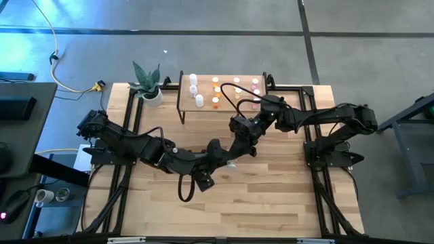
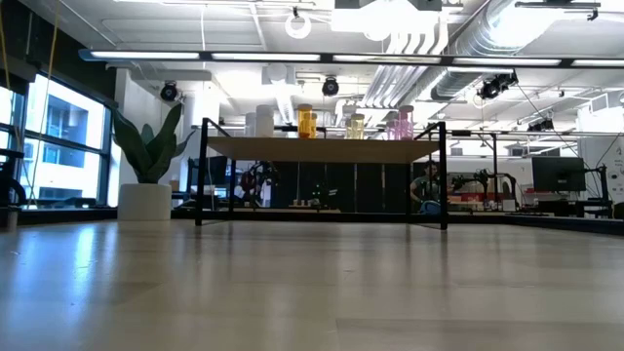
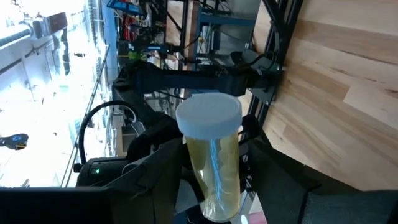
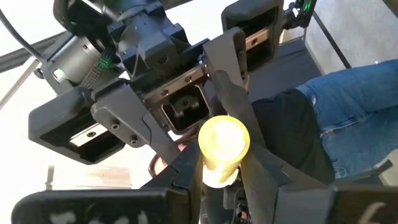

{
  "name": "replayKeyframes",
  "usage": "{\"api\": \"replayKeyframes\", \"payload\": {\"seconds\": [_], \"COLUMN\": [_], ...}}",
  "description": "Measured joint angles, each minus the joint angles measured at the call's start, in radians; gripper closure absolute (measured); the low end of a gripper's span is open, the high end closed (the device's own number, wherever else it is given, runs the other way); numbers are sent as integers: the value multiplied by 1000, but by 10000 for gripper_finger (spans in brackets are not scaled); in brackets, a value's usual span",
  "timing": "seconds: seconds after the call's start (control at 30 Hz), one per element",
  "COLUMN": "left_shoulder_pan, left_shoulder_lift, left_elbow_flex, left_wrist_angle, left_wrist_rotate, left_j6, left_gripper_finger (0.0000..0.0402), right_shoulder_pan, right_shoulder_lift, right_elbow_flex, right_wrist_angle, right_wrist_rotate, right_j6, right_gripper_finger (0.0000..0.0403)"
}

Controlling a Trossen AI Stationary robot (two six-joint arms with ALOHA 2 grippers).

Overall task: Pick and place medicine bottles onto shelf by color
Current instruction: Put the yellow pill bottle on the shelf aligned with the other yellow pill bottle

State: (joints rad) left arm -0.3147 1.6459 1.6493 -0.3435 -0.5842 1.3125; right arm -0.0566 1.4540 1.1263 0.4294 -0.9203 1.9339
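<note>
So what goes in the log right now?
phase: arms meet above table | left gripper: part open around yellow bottle | right gripper: shut, at same bottle | shelf: several bottles placed

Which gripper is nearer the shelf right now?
Right. The right gripper hangs over mid-table, well short of the shelf. The left gripper sits farther back over mid-table, part open around a yellow bottle.
</note>
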Motion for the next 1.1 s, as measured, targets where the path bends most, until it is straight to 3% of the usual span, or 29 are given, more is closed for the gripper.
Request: {"api": "replayKeyframes", "payload": {"seconds": [0.27,0.6,0.9,1.1], "left_shoulder_pan": [9,9,6,-3], "left_shoulder_lift": [0,-1,-2,-3], "left_elbow_flex": [0,0,0,0], "left_wrist_angle": [0,-1,-7,-14], "left_wrist_rotate": [8,27,20,-18], "left_j6": [0,8,8,26], "left_gripper_finger": [235,301,301,304], "right_shoulder_pan": [0,0,1,2], "right_shoulder_lift": [0,0,0,-2], "right_elbow_flex": [0,0,0,0], "right_wrist_angle": [1,0,-1,-15], "right_wrist_rotate": [0,-4,21,73], "right_j6": [7,3,-54,-110], "right_gripper_finger": [327,327,325,290]}}
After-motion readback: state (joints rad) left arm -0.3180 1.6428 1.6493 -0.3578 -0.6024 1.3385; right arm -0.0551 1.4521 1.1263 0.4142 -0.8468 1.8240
